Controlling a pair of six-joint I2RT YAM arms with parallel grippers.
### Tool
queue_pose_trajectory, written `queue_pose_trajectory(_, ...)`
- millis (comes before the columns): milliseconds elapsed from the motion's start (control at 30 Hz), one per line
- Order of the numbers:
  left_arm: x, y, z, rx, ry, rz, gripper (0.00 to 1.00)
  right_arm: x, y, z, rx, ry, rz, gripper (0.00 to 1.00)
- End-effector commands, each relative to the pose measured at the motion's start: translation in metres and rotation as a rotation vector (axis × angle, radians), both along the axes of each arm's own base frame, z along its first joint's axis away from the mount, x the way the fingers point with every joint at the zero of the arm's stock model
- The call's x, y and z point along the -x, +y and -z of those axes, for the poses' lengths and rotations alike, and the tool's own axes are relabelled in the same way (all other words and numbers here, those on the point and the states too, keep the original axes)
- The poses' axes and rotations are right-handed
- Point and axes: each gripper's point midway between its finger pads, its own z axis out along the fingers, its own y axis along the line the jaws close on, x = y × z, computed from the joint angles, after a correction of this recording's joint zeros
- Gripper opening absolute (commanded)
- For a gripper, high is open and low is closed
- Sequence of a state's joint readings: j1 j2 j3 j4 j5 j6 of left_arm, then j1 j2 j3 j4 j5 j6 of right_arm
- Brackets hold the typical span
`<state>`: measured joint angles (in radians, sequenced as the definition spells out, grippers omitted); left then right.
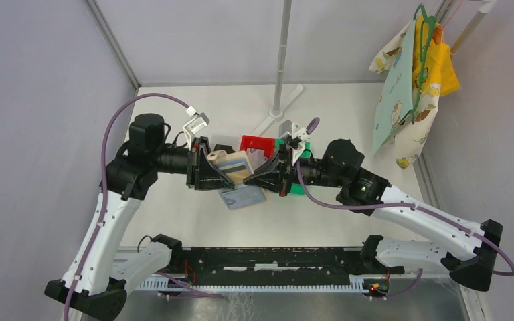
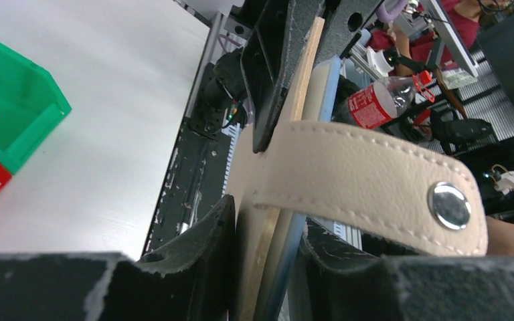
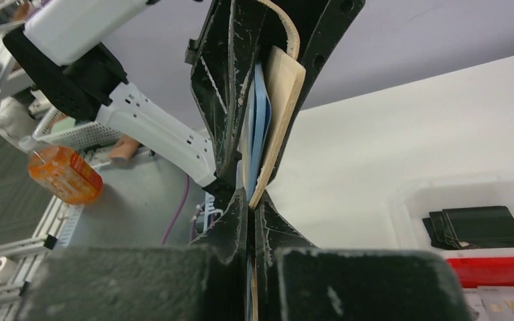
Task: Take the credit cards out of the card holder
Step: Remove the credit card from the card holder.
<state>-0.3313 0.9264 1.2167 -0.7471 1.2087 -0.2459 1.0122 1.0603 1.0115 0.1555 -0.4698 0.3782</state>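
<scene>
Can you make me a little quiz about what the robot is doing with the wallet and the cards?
1. True or false: the jaws of the right gripper are shut on the card holder.
2. Pick one: what colour shows inside the card holder in the right wrist view? A) pink B) light blue C) black
3. Fill the gap: the card holder in the top view is held up over the ___.

Key: 1 true; 2 B; 3 table.
</scene>
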Motion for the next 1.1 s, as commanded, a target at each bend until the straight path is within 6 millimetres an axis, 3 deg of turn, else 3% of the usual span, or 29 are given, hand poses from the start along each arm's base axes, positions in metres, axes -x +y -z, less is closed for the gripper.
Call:
queue_pose_trajectory(0, 0.019, 0.004, -0.015, 0.032, -0.095, 0.107, 0.36, 0.005, -0.003, -0.013, 0.033, -0.098, -0.035, 0.0)
queue_pose_trajectory(100, 0.018, 0.004, -0.015, 0.033, -0.103, 0.109, 0.29, 0.006, -0.002, -0.011, 0.053, -0.11, -0.049, 0.0)
queue_pose_trajectory(233, 0.02, 0.003, -0.021, 0.042, -0.116, 0.126, 0.28, 0.004, -0.001, -0.002, 0.102, -0.105, -0.049, 0.0)
queue_pose_trajectory(433, 0.019, 0.002, -0.027, 0.049, -0.104, 0.133, 0.4, 0.001, 0.0, 0.001, 0.118, -0.102, -0.042, 0.0)
queue_pose_trajectory(600, 0.014, 0.002, -0.03, 0.042, -0.109, 0.105, 0.43, -0.001, 0.0, 0.002, 0.128, -0.087, -0.028, 0.0)
queue_pose_trajectory(667, 0.012, 0.002, -0.028, 0.036, -0.116, 0.09, 0.39, -0.001, 0.0, 0.001, 0.127, -0.085, -0.025, 0.0)
queue_pose_trajectory(867, 0.005, 0.002, -0.023, 0.015, -0.125, 0.035, 0.1, 0.0, 0.0, -0.005, 0.114, -0.082, -0.029, 0.02)
queue_pose_trajectory(933, 0.0, 0.002, -0.019, 0.003, -0.12, -0.001, 0.02, 0.0, 0.0, -0.01, 0.102, -0.08, -0.025, 0.15)
queue_pose_trajectory(1067, -0.02, 0.003, -0.005, -0.048, -0.084, -0.123, 0.02, -0.016, -0.007, -0.023, 0.086, -0.052, 0.074, 0.5)
